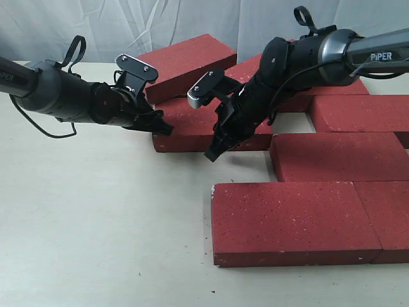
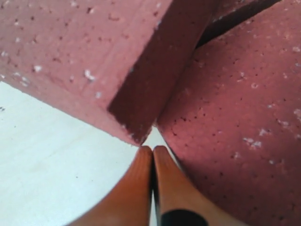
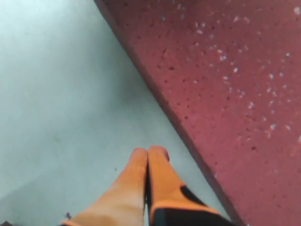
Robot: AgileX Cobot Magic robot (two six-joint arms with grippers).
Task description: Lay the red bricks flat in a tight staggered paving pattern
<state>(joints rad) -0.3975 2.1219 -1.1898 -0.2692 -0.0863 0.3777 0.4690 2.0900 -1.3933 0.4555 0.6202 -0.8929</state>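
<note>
The exterior view shows the dark red rectangular paving bricks (image 1: 291, 220) lying flat on the pale tabletop (image 1: 96, 224), with one tilted brick (image 1: 185, 61) propped just beyond the left end effector (image 1: 163, 128). The wrist views show close brick faces, the tabletop and the fingers. The left end effector's orange fingers (image 2: 138, 179) are pressed together and empty, at the tilted brick's corner; the right end effector (image 3: 149, 151) is likewise closed and empty, over bare tabletop just beside a flat brick's edge.
</note>
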